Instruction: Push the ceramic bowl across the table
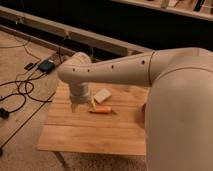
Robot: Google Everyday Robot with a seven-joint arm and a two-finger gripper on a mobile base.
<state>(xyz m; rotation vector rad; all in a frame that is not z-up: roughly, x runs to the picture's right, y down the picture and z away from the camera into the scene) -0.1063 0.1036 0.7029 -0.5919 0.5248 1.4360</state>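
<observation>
The light bamboo table (85,135) stands in the middle of the view. My white arm reaches in from the right, bends above the table's far left part and points down. My gripper (76,107) hangs at the end of it, well above the tabletop near the far left. A small dark reddish sliver (143,108) shows at the edge of my arm on the right side of the table; I cannot tell whether it is the ceramic bowl. The rest of that area is hidden behind my arm.
A small white block (102,95) and an orange stick-shaped object (101,110) lie on the table just right of the gripper. Black cables (20,92) and a small blue-black box (46,65) lie on the carpet at the left. A low ledge (75,35) runs behind the table.
</observation>
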